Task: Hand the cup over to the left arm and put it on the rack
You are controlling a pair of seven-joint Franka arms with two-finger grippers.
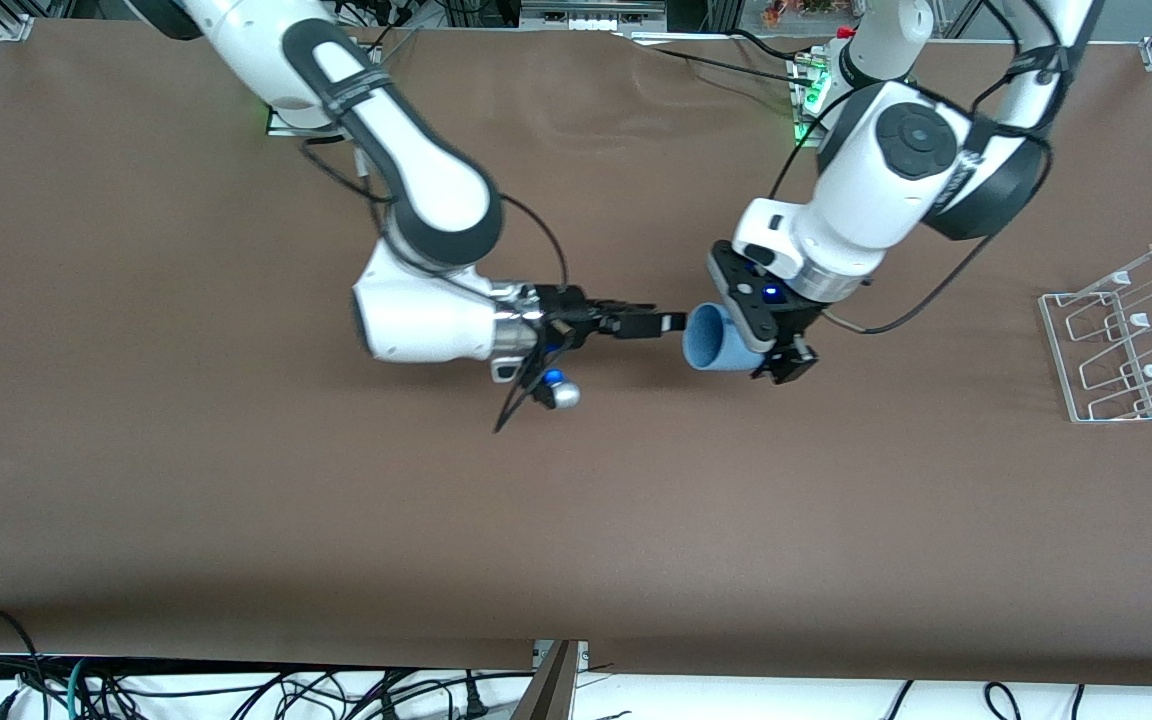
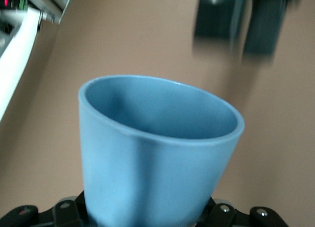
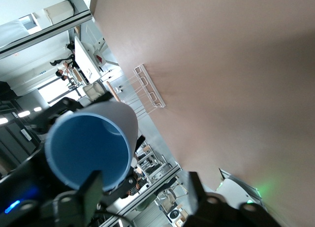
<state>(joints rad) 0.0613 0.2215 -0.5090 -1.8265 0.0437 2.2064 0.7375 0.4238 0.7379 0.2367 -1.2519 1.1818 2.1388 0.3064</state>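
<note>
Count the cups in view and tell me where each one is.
1. The cup is held on its side in the left gripper, above the middle of the table, its mouth toward the open right gripper. No cup shows on the rack.

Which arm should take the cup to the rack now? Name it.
Left. Its left claw already grips the cup, and the rack stands at its end of the table. The right claw is open, beside the cup's mouth.
</note>
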